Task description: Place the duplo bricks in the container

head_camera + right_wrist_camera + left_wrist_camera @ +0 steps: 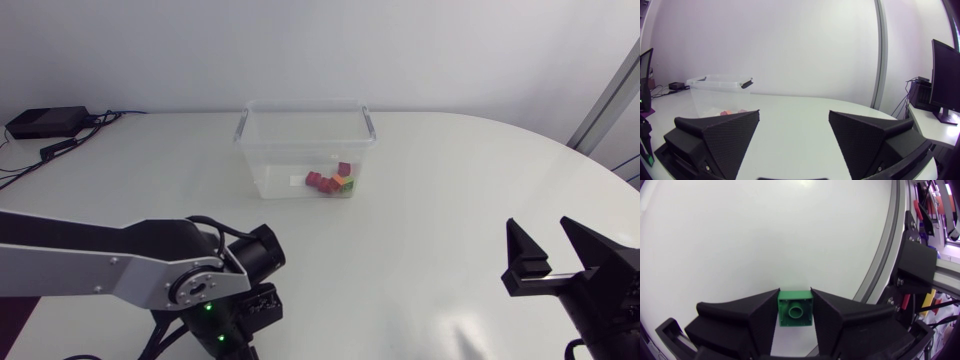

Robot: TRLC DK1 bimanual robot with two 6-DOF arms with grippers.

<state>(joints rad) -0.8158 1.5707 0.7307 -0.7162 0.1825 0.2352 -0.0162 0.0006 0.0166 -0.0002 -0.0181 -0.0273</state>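
Note:
A green duplo brick (795,309) sits on the white table, and my left gripper (795,293) is shut on it, one finger pressing each side. In the head view that gripper (250,312) points down near the table's front left, and the arm hides the brick there. The clear plastic container (305,150) stands at the back middle with several red, yellow and green bricks (332,182) inside. My right gripper (542,230) hovers open at the front right with nothing in it. Its wrist view shows the open fingers (725,131) and the container (715,82) far ahead of them.
A black box with cables (45,122) lies at the table's back left corner. The table's edge (880,270) runs close beside my left gripper.

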